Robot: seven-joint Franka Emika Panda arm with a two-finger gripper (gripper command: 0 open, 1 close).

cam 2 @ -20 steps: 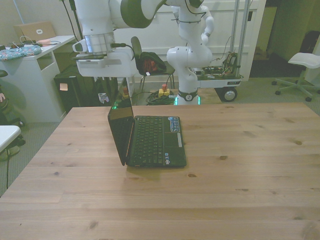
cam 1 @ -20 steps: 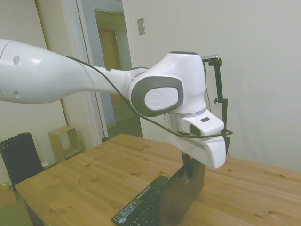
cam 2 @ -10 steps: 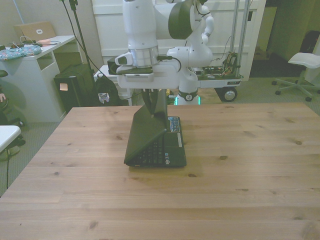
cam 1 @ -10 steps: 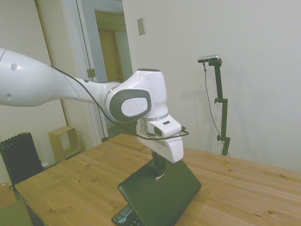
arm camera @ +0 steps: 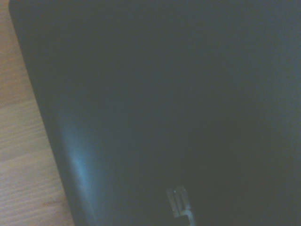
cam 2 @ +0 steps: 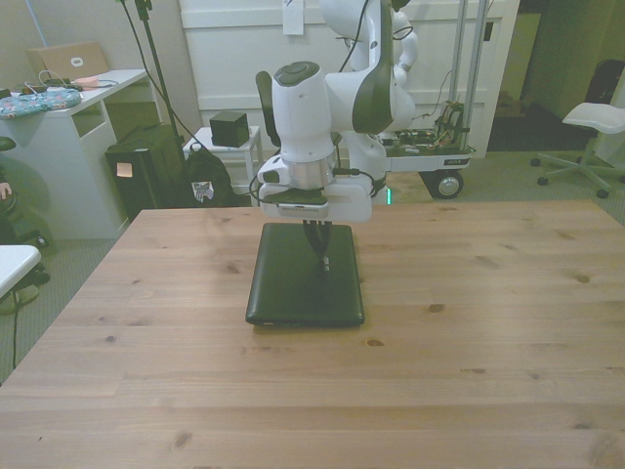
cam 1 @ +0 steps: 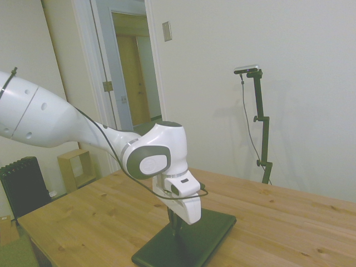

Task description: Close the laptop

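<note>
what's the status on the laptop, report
Gripper down on the lid, fingers together. Laptop lid flat, looks closed, on the table. Nothing in the way.

Slim black laptop [cam 2: 293, 288] — lid down flat, matte dark — on the wooden table [cam 2: 488, 332].

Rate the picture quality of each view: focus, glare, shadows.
Side view: sharp and evenly lit. Front view: sharp, with a soft shadow beside the laptop on the table. Wrist view: blurred, with a faint sheen along the lid's edge.
</note>
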